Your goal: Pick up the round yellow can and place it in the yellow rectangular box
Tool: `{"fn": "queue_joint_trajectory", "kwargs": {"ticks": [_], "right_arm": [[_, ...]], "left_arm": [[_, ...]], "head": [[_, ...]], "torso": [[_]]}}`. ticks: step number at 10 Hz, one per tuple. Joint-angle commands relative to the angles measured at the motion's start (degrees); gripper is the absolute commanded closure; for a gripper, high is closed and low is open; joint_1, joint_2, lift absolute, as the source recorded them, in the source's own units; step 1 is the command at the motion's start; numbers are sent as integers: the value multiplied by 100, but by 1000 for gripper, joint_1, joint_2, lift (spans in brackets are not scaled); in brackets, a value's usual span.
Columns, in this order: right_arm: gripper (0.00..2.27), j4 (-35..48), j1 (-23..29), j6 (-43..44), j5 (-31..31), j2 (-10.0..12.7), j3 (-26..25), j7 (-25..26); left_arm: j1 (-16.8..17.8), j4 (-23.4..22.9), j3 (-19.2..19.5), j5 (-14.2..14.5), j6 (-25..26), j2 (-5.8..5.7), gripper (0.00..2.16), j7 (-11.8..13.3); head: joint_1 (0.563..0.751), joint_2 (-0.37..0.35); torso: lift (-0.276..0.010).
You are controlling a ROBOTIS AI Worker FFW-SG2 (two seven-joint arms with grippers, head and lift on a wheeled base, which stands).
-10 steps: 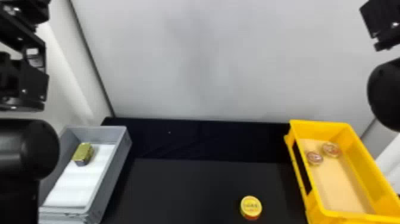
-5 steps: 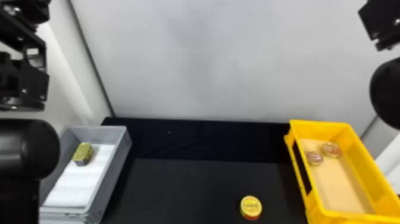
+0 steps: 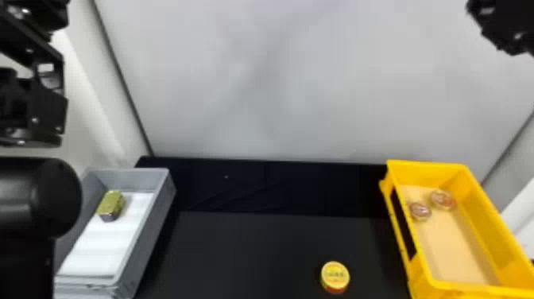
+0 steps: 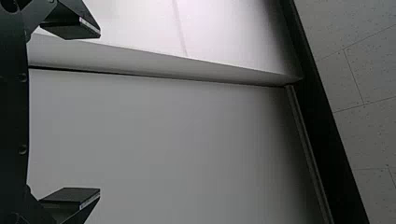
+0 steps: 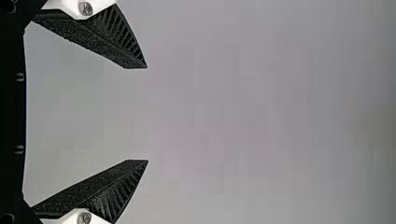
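Observation:
In the head view, my left gripper (image 3: 33, 91) is parked at the left edge, high above the grey box. My right gripper (image 3: 506, 26) is at the top right corner, above and away from the round yellow can (image 3: 335, 275), which rests on the black table left of the yellow rectangular box (image 3: 492, 230). The left wrist view has the left gripper (image 4: 95, 112) open with nothing between its fingers. Wide apart and holding nothing, the fingers of the right gripper (image 5: 147, 114) face a pale wall in the right wrist view.
Two small round cans, one of them nearer the back (image 3: 442, 199), lie inside the yellow box. At the left stands a grey box (image 3: 153, 234) with white lining and a gold rectangular tin (image 3: 111, 203). A light wall (image 3: 278, 79) rises behind the black table (image 3: 254, 246).
At the head view's upper right, the right arm has shifted: its rounded dark part has left the right edge and the gripper there is at a different angle. The left arm and the can stay put.

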State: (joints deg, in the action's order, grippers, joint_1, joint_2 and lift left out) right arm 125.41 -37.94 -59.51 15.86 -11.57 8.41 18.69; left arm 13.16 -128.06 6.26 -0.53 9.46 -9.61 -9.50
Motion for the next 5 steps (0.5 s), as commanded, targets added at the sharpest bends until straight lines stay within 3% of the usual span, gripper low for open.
{"fn": "queue_joint_trajectory", "kwargs": {"ticks": [1,4,5], "right_arm": [[81,-509,41,-1268,92,-11,-146,-999],[117,-1212,964,-1426,725,15,-261,-1298],[108,-1555,1184,-1462,752,-3,-181,-1632]], "left_arm": [[11,18,-28,0,-22,3,90,0],[2,36,-37,0,-31,29,90,-9],[2,45,-46,9,-31,29,90,0]], "head": [[663,54],[663,54],[663,54]], "torso": [[-2],[-2],[-2]]}}
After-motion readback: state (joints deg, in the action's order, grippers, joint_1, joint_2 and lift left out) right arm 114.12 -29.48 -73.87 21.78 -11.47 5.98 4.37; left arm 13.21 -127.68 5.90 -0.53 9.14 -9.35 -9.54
